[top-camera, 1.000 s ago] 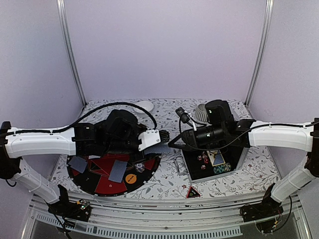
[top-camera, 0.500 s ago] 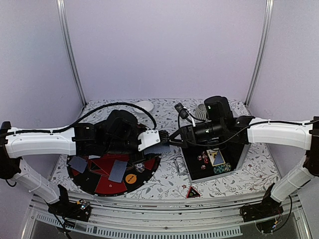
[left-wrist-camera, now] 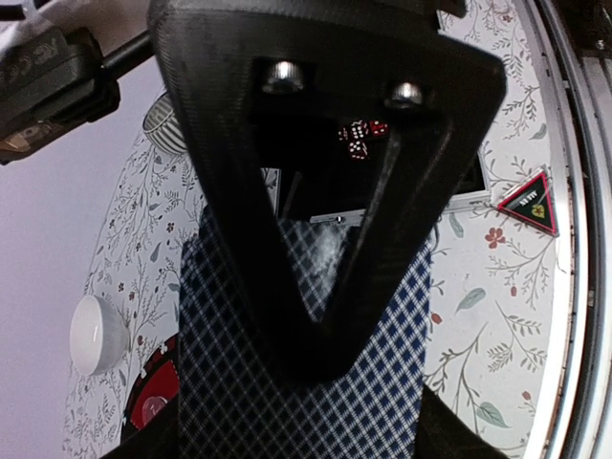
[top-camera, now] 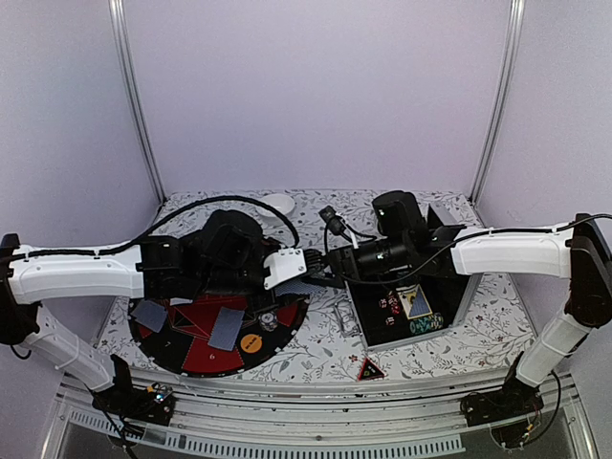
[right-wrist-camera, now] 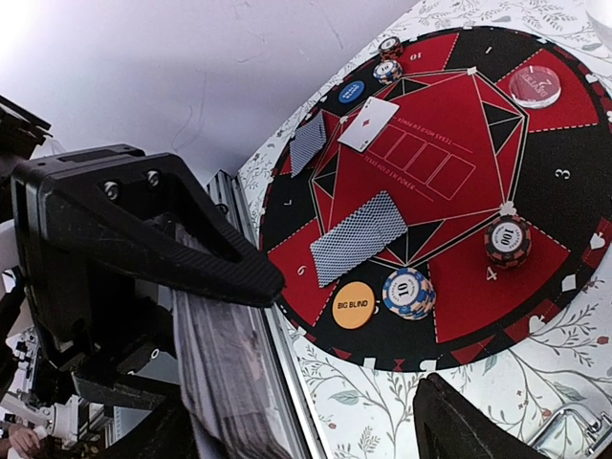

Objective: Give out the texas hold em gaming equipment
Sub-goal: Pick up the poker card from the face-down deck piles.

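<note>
Over the right edge of the poker mat (top-camera: 182, 363), the left gripper (top-camera: 306, 264) is gripping the card deck (left-wrist-camera: 220, 411), whose long axis is pointing rightward at the right gripper (top-camera: 330, 277); that one is gaping wide, just beside the deck's free end, apparently placed to draw a card.

White bowl (left-wrist-camera: 96, 335), ribbed cup (left-wrist-camera: 161, 122)

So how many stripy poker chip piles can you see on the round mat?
4: two chips at the rim near the blue button, one beside the orange button, one by the number 4. More may be hidden.
</note>
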Motion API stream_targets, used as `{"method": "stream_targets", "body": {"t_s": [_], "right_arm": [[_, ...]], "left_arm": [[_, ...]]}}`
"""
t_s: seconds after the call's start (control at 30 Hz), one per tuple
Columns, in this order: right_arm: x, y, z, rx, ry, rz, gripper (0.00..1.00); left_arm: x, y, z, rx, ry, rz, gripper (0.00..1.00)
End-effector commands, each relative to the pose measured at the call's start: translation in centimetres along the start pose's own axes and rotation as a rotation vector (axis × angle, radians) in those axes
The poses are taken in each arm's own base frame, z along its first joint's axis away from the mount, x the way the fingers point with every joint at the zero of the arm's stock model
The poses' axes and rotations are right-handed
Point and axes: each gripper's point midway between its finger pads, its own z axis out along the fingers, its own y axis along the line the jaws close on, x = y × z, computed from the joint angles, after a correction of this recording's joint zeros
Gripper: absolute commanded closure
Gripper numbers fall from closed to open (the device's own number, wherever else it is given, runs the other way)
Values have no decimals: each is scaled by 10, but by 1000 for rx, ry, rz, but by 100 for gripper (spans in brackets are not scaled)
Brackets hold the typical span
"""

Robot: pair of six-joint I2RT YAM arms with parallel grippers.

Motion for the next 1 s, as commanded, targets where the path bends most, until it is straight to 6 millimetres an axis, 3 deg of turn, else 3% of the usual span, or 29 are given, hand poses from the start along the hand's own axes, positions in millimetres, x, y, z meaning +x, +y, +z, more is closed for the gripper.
{"method": "stream_targets", "body": {"t_s": [0.0, 0.17, 0.4, 0.73, 0.97], "right_arm": [[-11, -2, -9, 53, -35, -35, 27], [-7, -8, -18, 83, -31, -22, 32], [-10, 4, -24, 54, -33, -46, 42], [-14, 15, -32, 32, -34, -62, 69], [-12, 11, -36, 57, -27, -54, 78]], "left_arm": [[-12, 12, -13, -27, -56, -20, 37], [-11, 12, -14, -30, -56, -21, 38], [-7, 11, -12, -28, -42, -23, 38], [4, 11, -8, -31, -6, -39, 38], [9, 12, -8, -34, 4, -47, 38]]}}
